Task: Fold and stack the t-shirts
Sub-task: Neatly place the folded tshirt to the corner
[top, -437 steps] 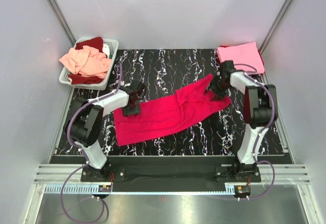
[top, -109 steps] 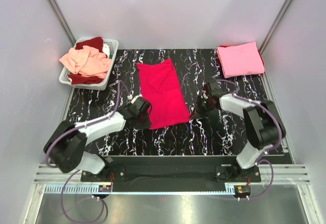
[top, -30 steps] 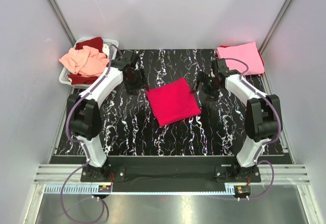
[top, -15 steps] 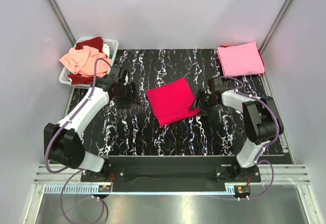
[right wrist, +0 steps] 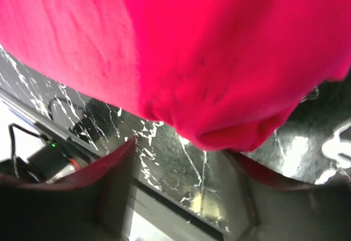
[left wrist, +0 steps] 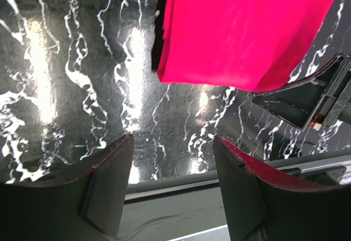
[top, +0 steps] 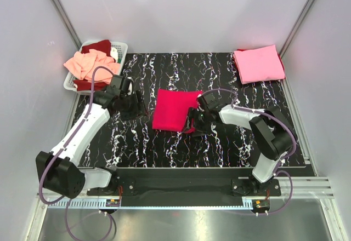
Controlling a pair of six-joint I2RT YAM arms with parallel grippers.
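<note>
Bench (top: 164, 148): black marbled top with white veins, both arms reaching over its middle
Crimson shirt (top: 174, 109): folded into a compact rectangle at the centre of the bench, lying flat
Pink shirt (top: 259, 63): folded at the far right corner, a dark red edge showing under it
Basket (top: 121, 48): white, at the far left corner – the peach shirt (top: 90, 66) spills over its rim, the maroon shirt (top: 98, 46) sits behind it
Right gripper (top: 191, 122): at the crimson shirt's near right edge, fingers spread, cloth bunched just above them in the wrist view – not clamped
Left gripper (top: 137, 108): fingers apart over bare bench, just left of the crimson shirt, holding nothing
</note>
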